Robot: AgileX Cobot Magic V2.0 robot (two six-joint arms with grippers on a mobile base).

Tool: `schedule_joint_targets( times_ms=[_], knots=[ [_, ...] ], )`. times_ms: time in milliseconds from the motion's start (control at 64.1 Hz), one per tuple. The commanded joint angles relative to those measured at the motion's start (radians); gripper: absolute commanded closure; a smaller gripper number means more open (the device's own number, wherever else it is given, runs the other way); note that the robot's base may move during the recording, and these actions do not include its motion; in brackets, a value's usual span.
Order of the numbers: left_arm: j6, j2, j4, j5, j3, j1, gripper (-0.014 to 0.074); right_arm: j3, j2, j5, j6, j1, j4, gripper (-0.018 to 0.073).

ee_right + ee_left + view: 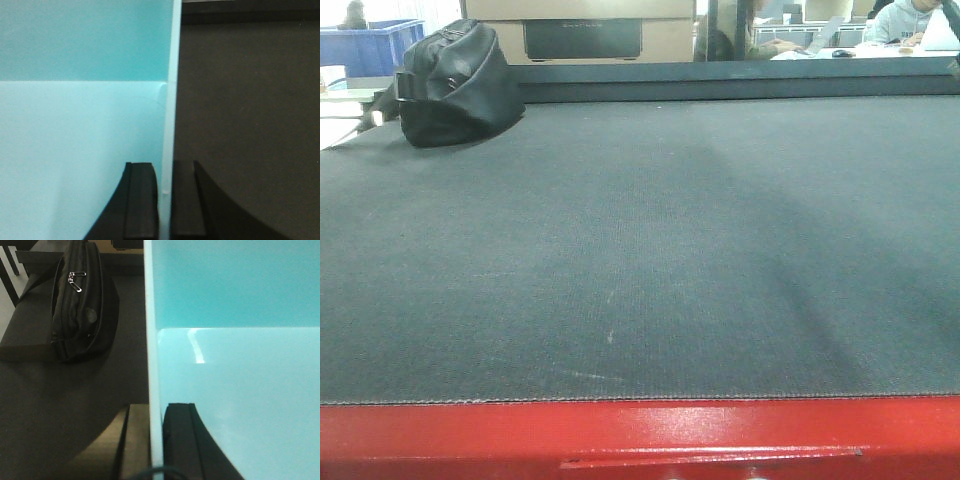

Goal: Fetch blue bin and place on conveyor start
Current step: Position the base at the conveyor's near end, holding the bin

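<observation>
Left gripper [156, 412]: closed onto the blue bin [240, 390]. The bin's left wall is pinched, one jaw inside and one outside.
Right gripper [166, 170]: likewise clamped, with the bin's right wall nipped between its jaws.
Blue bin, location: held between both arms by its two opposite walls. Dark belt is seen just beside each wall. The bin is not caught by the front view, and whether its base touches the belt cannot be told.
Red edge strip [640, 435]: at 6 o'clock in the front view, glossy, nearest the robot.
Conveyor start [640, 250]: dark textured belt, spread from the strip up to 12 o'clock.
Black zip bag [455, 85]: at 10 o'clock, laid on the belt's far left, apart from the bin.
Royal-blue crate [370, 45]: at 10 o'clock, beyond the bag, off the belt.
Cardboard box [580, 30]: at 12 o'clock, behind the far rail.
Seated people [910, 20]: at 1 o'clock, background.
Done: fetching is judged complete, the bin having been brought to the belt.
Left: the bin is to be set down, both grips released and the arms withdrawn.
</observation>
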Motion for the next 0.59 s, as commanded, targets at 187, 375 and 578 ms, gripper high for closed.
schedule_joint_targets(
  times_ms=[187,375,578],
  knots=[
    [0.009,-0.012,0.031,-0.033,-0.008,-0.003,0.0707,-0.012,-0.017,-0.05,-0.009,0.0,-0.023,0.0722],
    [0.009,-0.012,0.031,-0.033,-0.008,-0.003,0.0707,-0.012,-0.017,-0.05,-0.009,0.0,-0.023,0.0722],
    [0.009,-0.012,0.031,-0.024,-0.008,-0.003,0.0707,-0.012,-0.014,-0.028,-0.009,0.0,-0.023,0.0722]
  ],
)
